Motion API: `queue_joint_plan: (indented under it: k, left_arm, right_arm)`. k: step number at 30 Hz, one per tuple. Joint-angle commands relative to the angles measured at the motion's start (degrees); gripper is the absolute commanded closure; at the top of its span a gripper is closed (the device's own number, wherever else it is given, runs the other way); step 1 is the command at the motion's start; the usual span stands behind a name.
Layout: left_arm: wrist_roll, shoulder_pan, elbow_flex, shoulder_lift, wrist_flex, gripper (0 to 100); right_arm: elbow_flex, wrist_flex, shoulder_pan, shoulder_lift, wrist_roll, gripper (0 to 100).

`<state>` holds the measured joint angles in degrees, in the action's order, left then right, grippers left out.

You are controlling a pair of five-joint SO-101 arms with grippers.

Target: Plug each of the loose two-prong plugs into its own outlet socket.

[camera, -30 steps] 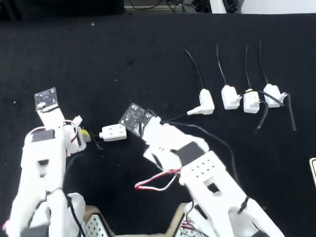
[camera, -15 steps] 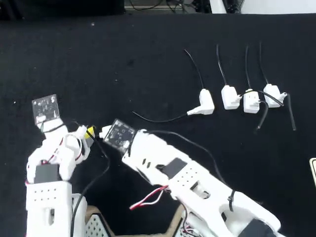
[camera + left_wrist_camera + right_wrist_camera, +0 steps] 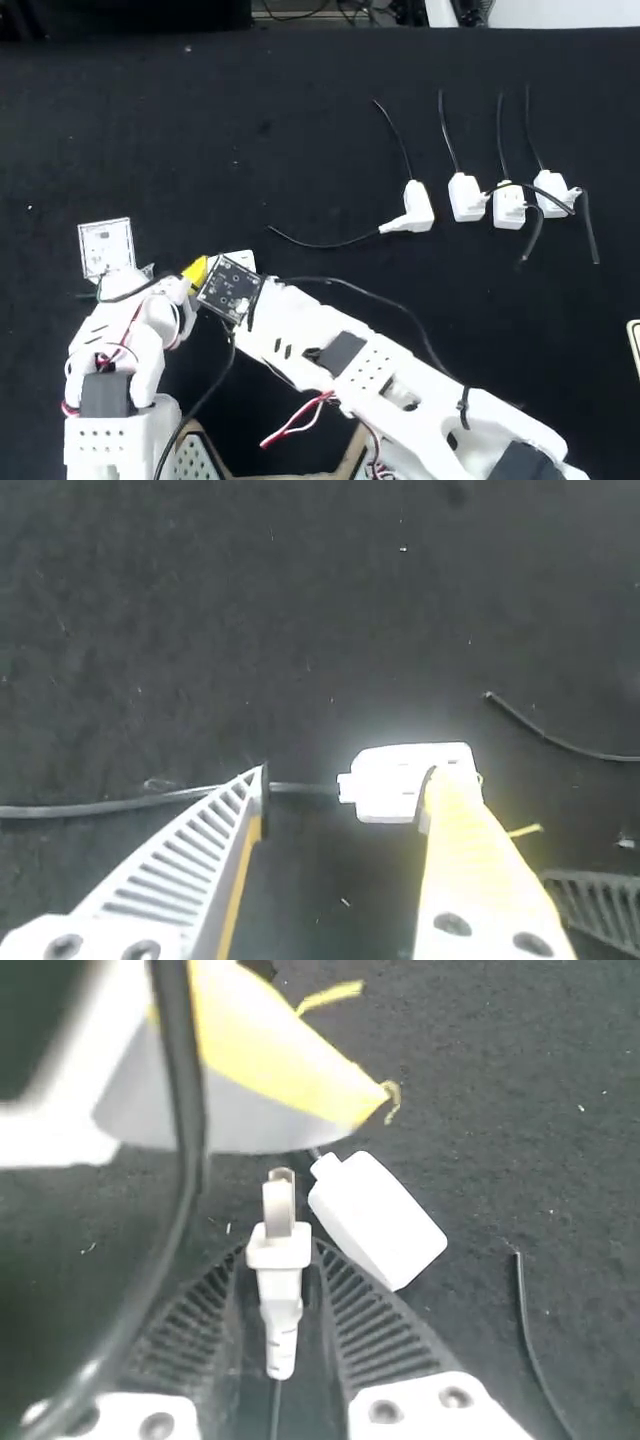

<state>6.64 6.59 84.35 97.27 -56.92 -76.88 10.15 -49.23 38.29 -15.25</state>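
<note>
In the right wrist view my right gripper (image 3: 279,1252) is shut on a white two-prong plug (image 3: 276,1278), its prongs pointing forward. Just beside the prongs lies the white outlet socket (image 3: 376,1221), angled and apart from them. My left gripper (image 3: 350,777) stands open; its yellow-taped finger (image 3: 470,850) is above the socket (image 3: 405,780), whose black cable (image 3: 100,804) passes the white finger. From above, the right wrist (image 3: 230,285) covers most of the socket (image 3: 239,260), with the yellow fingertip (image 3: 193,268) next to it.
Several white plug-and-socket pairs (image 3: 466,197) with black cords lie in a row at the back right. A loose black cord (image 3: 320,242) runs from the leftmost one (image 3: 418,208) toward the middle. Black cloth covers the table.
My right arm has swung left and nearer with the plug, up to the socket. The left arm has drawn back and turned, its yellow finger now above the socket.
</note>
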Motion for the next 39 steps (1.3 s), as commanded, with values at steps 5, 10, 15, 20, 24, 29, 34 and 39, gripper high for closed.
queue_joint_plan:
  k: [5, 10, 15, 20, 24, 29, 34, 39]
  left_arm:
    - [-2.20, -2.59, 0.84, 1.49, -0.26, 74]
    - [-2.29, -7.78, 2.24, 1.67, 0.09, 74]
    - [-2.29, -7.52, 2.24, 1.76, 0.09, 74]
    - [-3.25, -7.52, 2.24, 1.76, 0.09, 74]
    - [-3.60, -6.55, 1.54, 1.76, 0.09, 74]
    - [-3.34, -4.26, -4.79, 1.76, 0.09, 74]
    - [-3.34, -8.13, -6.46, 1.67, -0.18, 74]
    - [-3.43, -11.21, -1.27, 1.67, 0.97, 74]
  right_arm:
    - [-4.09, 2.37, -0.70, 16.04, 0.53, 98.8]
    - [-5.76, 5.80, -0.70, 23.34, 0.53, 98.8]
    - [-5.76, 10.55, -0.62, 28.53, 0.53, 98.8]
    - [-5.76, 14.77, -0.62, 34.07, 0.53, 98.8]
    - [-6.11, 17.67, -0.62, 36.97, 0.44, 98.8]
    - [-10.59, 14.07, -0.62, 36.09, 0.44, 98.8]
    - [-11.12, 12.22, -0.62, 35.21, 0.44, 98.8]
    - [-10.07, 12.66, -0.53, 35.38, 0.44, 98.8]
